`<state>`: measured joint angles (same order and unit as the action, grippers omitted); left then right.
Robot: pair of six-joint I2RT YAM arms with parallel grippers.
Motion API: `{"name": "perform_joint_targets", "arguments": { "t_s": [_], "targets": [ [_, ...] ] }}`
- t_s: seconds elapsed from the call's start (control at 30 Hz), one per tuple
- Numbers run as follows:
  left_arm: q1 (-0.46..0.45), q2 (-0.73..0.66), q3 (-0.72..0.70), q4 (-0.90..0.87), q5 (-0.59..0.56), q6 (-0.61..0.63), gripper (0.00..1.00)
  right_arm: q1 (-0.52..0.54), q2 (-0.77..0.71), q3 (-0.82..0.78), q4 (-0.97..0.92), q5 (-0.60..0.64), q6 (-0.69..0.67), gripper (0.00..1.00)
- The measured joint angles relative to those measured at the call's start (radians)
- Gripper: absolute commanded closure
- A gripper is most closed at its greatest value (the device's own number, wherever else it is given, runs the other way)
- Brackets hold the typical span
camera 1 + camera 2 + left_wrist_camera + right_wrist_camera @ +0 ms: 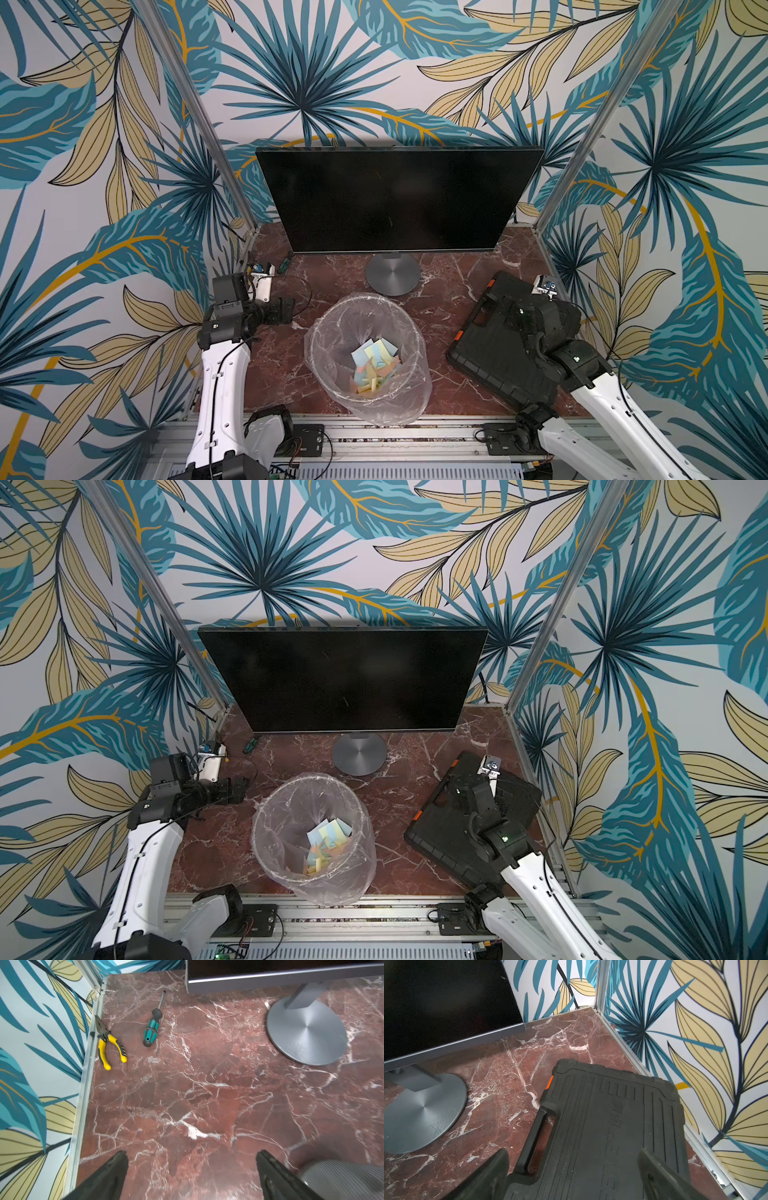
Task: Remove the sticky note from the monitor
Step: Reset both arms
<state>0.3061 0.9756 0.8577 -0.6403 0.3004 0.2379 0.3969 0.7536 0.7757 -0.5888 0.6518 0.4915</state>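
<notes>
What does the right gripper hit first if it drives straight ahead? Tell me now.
Most likely the black ribbed case: in the wrist view its top lies straight ahead between the open jaws of the right gripper. How high the gripper stands above the case is unclear.

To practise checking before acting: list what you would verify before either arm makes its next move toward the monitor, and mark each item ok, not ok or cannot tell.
1. Note to peel on the monitor: none visible on the screen, not ok.
2. Left gripper open, empty: ok.
3. Right gripper open, empty: ok.
4. Bin upright, holding sticky notes: ok.
5. Right gripper's clearance above the black case: cannot tell.
6. Screwdriver and pliers lie off by the side wall: ok.
</notes>
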Motion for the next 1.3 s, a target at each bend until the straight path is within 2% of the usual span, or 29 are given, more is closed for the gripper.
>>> {"name": "perform_joint_targets", "arguments": {
  "t_s": [0.13, 0.3, 0.57, 0.77, 1.03, 1.3],
  "targets": [
    [0.002, 0.058, -0.049, 0.137, 0.033, -0.005, 0.00, -0.003, -0.013, -0.023, 0.066, -0.014, -0.019, 0.01],
    [-0.003, 0.108, -0.178, 0.407, 0.093, -0.056, 0.00, -0.005, -0.057, -0.044, 0.142, -0.057, -0.076, 0.00],
    [-0.076, 0.167, -0.408, 0.875, 0.110, -0.155, 0.00, -0.005, -0.110, -0.074, 0.196, -0.091, -0.156, 0.00],
    [-0.177, 0.290, -0.514, 1.207, 0.054, -0.192, 0.00, -0.005, -0.110, -0.090, 0.229, -0.060, -0.209, 0.00],
    [-0.206, 0.492, -0.541, 1.541, -0.035, -0.232, 0.00, -0.005, -0.060, -0.131, 0.315, -0.027, -0.309, 0.00],
    [-0.265, 0.551, -0.544, 1.603, -0.150, -0.229, 0.00, -0.035, 0.002, -0.320, 0.606, -0.023, -0.491, 0.00]
  ]
}}
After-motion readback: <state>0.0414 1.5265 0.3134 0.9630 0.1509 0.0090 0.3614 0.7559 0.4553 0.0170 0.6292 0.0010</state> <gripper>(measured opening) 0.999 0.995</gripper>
